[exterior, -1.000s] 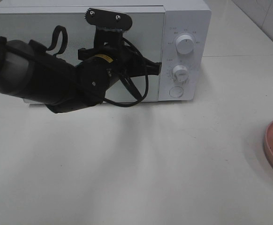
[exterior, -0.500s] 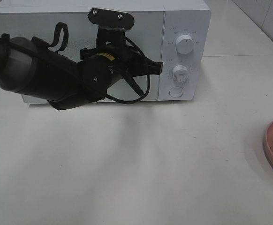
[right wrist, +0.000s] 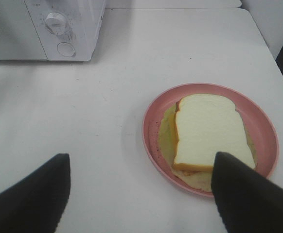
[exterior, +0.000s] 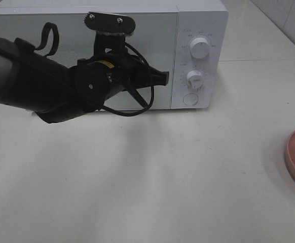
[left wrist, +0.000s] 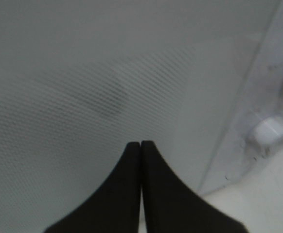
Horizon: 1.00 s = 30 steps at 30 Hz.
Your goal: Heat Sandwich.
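Left gripper (exterior: 162, 77) closed, empty, at microwave (exterior: 198, 30) door's 3 o'clock edge. Right gripper (right wrist: 140, 194) open beside sandwich (right wrist: 209, 136). Step: opening door; next, hook edge, pull.

Kitchen-style test bench: white microwave (exterior: 107, 50) on plain white table (exterior: 147, 182)

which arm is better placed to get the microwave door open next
Left. Its shut claw is already at the microwave door, near the edge beside the control panel. The right claw is open, hovering beside the sandwich on its pink plate.
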{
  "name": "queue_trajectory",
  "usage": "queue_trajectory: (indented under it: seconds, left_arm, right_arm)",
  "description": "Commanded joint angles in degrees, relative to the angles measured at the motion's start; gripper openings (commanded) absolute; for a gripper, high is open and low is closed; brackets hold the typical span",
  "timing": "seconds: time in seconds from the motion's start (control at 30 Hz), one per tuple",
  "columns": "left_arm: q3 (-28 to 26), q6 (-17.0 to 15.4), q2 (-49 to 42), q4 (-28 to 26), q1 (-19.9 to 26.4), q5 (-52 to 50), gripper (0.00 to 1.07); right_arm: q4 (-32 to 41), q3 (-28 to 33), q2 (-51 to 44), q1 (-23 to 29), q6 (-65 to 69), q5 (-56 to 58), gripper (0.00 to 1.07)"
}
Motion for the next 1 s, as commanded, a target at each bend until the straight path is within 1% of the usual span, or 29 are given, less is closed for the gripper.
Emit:
queue_trajectory:
  seconds: [0.03, 0.07, 0.1, 0.13, 0.17, 0.2, 0.23, 0.27, 0.3, 0.33, 0.37, 0.4, 0.43, 0.47, 0.5, 0.53, 0.57, 0.6, 0.67, 0.7, 0.73, 0.8, 0.83, 0.87, 0.97, 1.0]
  left_arm:
    - [0.3, -0.1, -2.5, -0.3, -0.5, 9.4, 0.12]
    - [0.3, -0.1, -3.6, -0.2, -0.5, 14.9, 0.28]
    - [0.3, -0.1, -3.6, -0.2, -0.5, 14.9, 0.28]
    - [0.3, -0.1, -4.1, -0.1, -0.5, 17.2, 0.40]
    - [0.3, -0.1, -4.6, 0.2, -0.5, 19.9, 0.54]
    - [0.3, -0.1, -5.4, 0.7, -0.5, 24.6, 0.84]
    - [0.3, -0.1, -5.9, 1.3, -0.5, 27.2, 0.96]
    - [0.3, -0.1, -5.9, 1.3, -0.5, 27.2, 0.96]
    - [0.3, -0.1, -6.3, 2.1, -0.5, 29.7, 1.03]
    - [0.3, -0.1, -6.6, 3.2, -0.5, 31.6, 1.05]
    - [0.3, -0.1, -7.2, 5.6, -0.5, 34.4, 1.03]
    - [0.3, -0.1, -7.6, 6.9, -0.5, 35.8, 1.03]
    - [0.3, -0.1, -7.6, 6.9, -0.5, 35.8, 1.03]
    - [0.3, -0.1, -7.8, 8.1, -0.5, 37.6, 1.03]
    - [0.3, -0.1, -8.4, 9.9, -0.5, 40.3, 1.03]
    - [0.3, -0.3, -9.2, 13.5, -0.2, 45.5, 1.03]
    - [0.3, -0.6, -9.7, 14.7, -0.2, 48.5, 1.03]
    - [0.3, -0.6, -9.7, 14.7, -0.2, 48.5, 1.03]
    - [0.2, -0.7, -10.7, 16.0, 0.0, 54.3, 1.03]
    - [0.2, -0.7, -11.7, 16.1, 0.7, 59.0, 1.03]
    - [0.2, -0.7, -12.4, 16.2, 1.3, 61.5, 1.03]
    - [0.2, -0.7, -13.0, 16.2, 1.9, 63.4, 1.03]
    - [0.2, -0.9, -14.2, 16.2, 3.7, 67.9, 1.03]
    - [0.2, -1.5, -14.7, 16.2, 4.8, 70.1, 1.03]
    - [0.2, -2.4, -15.9, 16.3, 7.1, 73.7, 1.03]
    - [0.2, -3.3, -17.2, 16.3, 9.5, 77.3, 1.03]
  right_arm:
    - [-0.1, 0.1, -1.5, -0.3, -0.3, -0.1, 0.76]
    - [-0.1, 0.1, -1.5, -0.3, -0.3, -0.1, 0.76]
    - [-0.1, 0.1, -1.5, -0.3, -0.3, -0.1, 0.76]
    - [-0.1, 0.1, -1.5, -0.3, -0.3, -0.1, 0.76]
    - [-0.1, 0.1, -1.5, -0.3, -0.3, -0.1, 0.76]
    - [-0.1, 0.1, -1.5, -0.3, -0.3, -0.1, 0.76]
    - [-0.1, 0.1, -1.5, -0.3, -0.3, -0.1, 0.76]
    - [-0.1, 0.1, -1.5, -0.3, -0.3, -0.1, 0.76]
    - [-0.1, 0.1, -1.5, -0.3, -0.3, -0.1, 0.76]
    - [-0.1, 0.1, -1.5, -0.3, -0.3, -0.1, 0.76]
    - [-0.1, 0.1, -1.5, -0.3, -0.3, -0.1, 0.76]
    - [-0.1, 0.1, -1.5, -0.3, -0.3, -0.1, 0.76]
    - [-0.1, 0.1, -1.5, -0.3, -0.3, -0.1, 0.76]
    - [-0.1, 0.1, -1.5, -0.3, -0.3, -0.1, 0.76]
    - [-0.1, 0.1, -1.5, -0.3, -0.3, -0.1, 0.76]
    - [-0.1, 0.1, -1.5, -0.3, -0.3, -0.1, 0.76]
    - [-0.1, 0.1, -1.5, -0.3, -0.3, -0.1, 0.76]
    - [-0.1, 0.1, -1.5, -0.3, -0.3, -0.1, 0.76]
    - [-0.1, 0.1, -1.5, -0.3, -0.3, -0.1, 0.76]
    - [-0.1, 0.1, -1.5, -0.3, -0.3, -0.1, 0.76]
    - [-0.1, 0.1, -1.5, -0.3, -0.3, -0.1, 0.76]
    - [-0.1, 0.1, -1.5, -0.3, -0.3, -0.1, 0.76]
    - [-0.1, 0.1, -1.5, -0.3, -0.3, -0.1, 0.76]
    - [-0.1, 0.1, -1.5, -0.3, -0.3, -0.1, 0.76]
    - [-0.1, 0.1, -1.5, -0.3, -0.3, -0.1, 0.76]
    - [-0.1, 0.1, -1.5, -0.3, -0.3, -0.1, 0.76]
